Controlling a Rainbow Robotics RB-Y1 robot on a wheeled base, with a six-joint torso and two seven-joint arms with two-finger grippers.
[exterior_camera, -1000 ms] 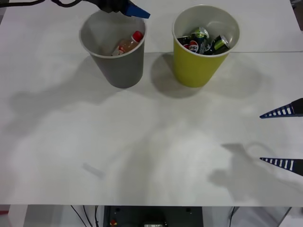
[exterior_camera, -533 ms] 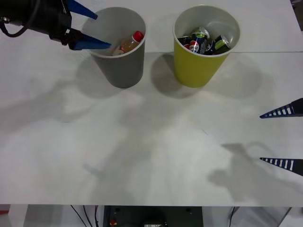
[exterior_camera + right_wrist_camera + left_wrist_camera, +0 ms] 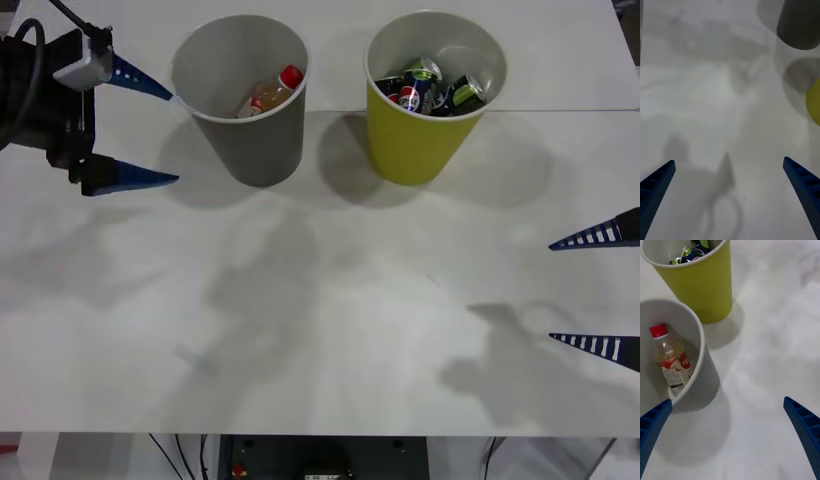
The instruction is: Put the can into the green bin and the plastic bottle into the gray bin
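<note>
We see the plastic bottle (image 3: 270,92) lying tilted inside the gray bin (image 3: 255,150), red cap up against the wall. The can (image 3: 462,92) rests in the green bin (image 3: 415,145) beside a Pepsi can (image 3: 402,97) and another can (image 3: 422,70). The two bins stand side by side on the white table (image 3: 320,320). Our left gripper (image 3: 140,132) hangs just left of the gray bin, fingers spread and empty. Our right gripper (image 3: 597,292) waits at the table's right edge, also released and holding nothing
</note>
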